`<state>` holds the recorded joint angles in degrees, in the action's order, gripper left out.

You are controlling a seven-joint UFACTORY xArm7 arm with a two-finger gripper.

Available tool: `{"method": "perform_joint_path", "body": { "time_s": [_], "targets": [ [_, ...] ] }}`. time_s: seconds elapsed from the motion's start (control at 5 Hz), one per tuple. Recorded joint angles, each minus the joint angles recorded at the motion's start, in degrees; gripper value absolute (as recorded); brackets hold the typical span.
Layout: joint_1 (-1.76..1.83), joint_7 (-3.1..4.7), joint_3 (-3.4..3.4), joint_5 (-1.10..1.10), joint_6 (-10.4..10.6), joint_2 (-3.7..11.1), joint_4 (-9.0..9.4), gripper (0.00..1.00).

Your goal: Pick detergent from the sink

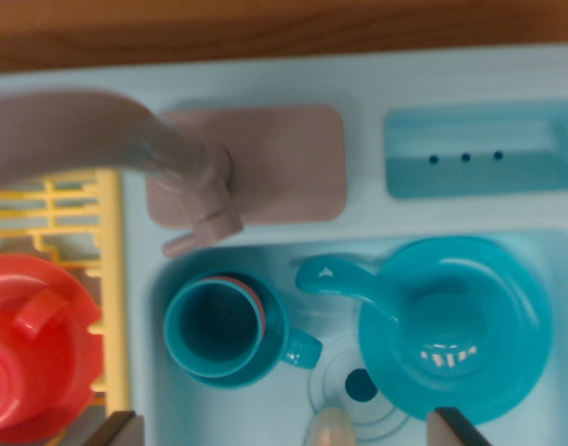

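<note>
While blurred, round glossy teal pan [455, 330], cup [226, 330]

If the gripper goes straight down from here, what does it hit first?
Probably the pale rounded object that lies between the gripper's fingertips at the bottom edge, over the sink floor beside the drain. Depth is unclear, and it is too cropped to identify.

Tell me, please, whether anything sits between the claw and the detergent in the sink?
Nothing visible does. The pale detergent top lies at the frame's bottom edge, directly between the claw's fingertips. The teal cup and teal pan sit farther up in the sink, off that path.
</note>
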<state>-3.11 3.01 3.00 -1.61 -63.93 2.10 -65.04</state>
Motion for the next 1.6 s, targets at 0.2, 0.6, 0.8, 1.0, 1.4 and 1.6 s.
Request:
{"method": "perform_joint_path", "body": {
  "time_s": [0.2,0.6,0.8,1.0,1.4,1.6],
  "targets": [
    [0.00,0.00,0.00,0.00,0.0,0.00,0.00,0.00],
    [-0.12,0.56,0.16,-0.24,2.5,0.02,2.69,0.00],
    [-0.24,1.11,0.31,-0.48,5.0,0.03,5.31,0.00],
    [-0.24,1.11,0.31,-0.48,5.0,0.03,5.31,0.00],
    [-0.35,1.63,0.46,-0.71,7.3,0.05,7.80,0.00],
    [-0.45,2.15,0.60,-0.93,9.6,0.06,10.26,0.00]
  ]
}}
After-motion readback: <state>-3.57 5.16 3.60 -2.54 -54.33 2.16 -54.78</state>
